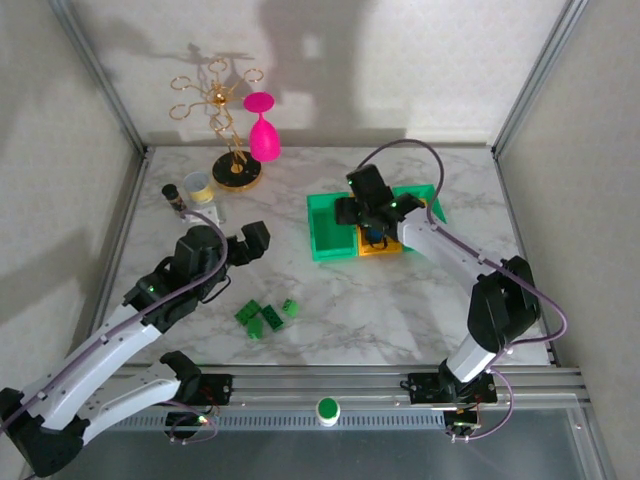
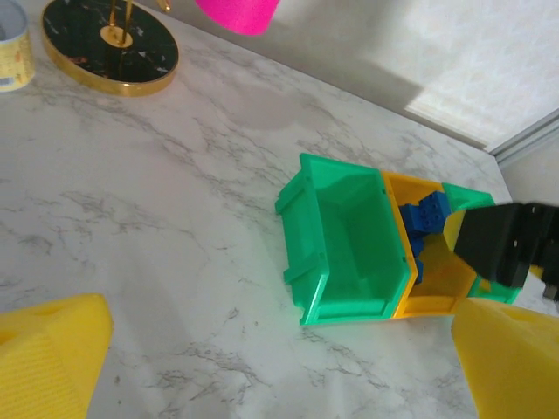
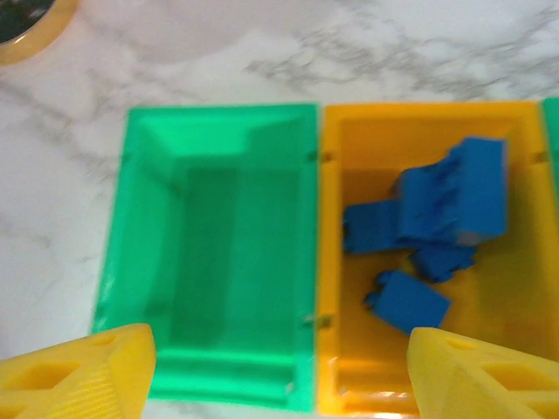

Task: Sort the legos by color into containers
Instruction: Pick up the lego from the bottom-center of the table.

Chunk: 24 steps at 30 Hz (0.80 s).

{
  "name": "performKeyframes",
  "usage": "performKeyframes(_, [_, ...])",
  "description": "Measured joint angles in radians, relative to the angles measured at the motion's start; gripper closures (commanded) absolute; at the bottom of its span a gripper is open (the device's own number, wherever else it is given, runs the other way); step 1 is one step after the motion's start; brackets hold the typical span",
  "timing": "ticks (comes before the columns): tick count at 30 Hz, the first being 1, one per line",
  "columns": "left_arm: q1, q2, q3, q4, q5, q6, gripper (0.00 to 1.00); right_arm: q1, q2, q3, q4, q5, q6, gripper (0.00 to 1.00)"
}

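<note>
Right tool [image 3: 279, 375] of mine hangs with jaws apart, nothing between them, over the green bin [image 3: 218, 262] and the yellow-orange bin [image 3: 419, 113] touching it — blue legos [image 3: 445, 209] lie piled in the latter. My left tool [image 1: 252, 243] is spread wide too, near the green legos [image 1: 265, 317] — loose on the worktop [image 1: 420, 300].

Marble-pattern desk [image 1: 400, 300], white with grey veins. Gold wire stand [image 1: 222, 105], ring-tipped arms, on round black gold-rimmed base [image 1: 237, 172]. Pink goblet [image 1: 263, 130] just right of stand, foot up, bowl down. Small cream cup [image 1: 198, 186] just left of base. Dark little jar [image 1: 172, 195] further left, beyond cup. Green-and-white round knob [image 1: 327, 408] well apart from stand, on near rail.
</note>
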Motion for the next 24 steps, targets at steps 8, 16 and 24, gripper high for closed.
performKeyframes(8, [0.0, -0.107, -0.05, -0.087, -0.051, -0.071, 0.01, 0.219, -0.008, -0.079, 0.014, -0.049, 0.015, 0.21])
performKeyframes(16, [0.0, -0.183, -0.09, -0.147, -0.102, -0.137, 0.01, 0.341, 0.045, -0.135, 0.056, -0.103, 0.042, 0.23])
performKeyframes(24, [0.0, -0.201, -0.108, -0.181, -0.12, -0.165, 0.0, 0.444, 0.117, -0.182, 0.119, -0.163, 0.026, 0.27])
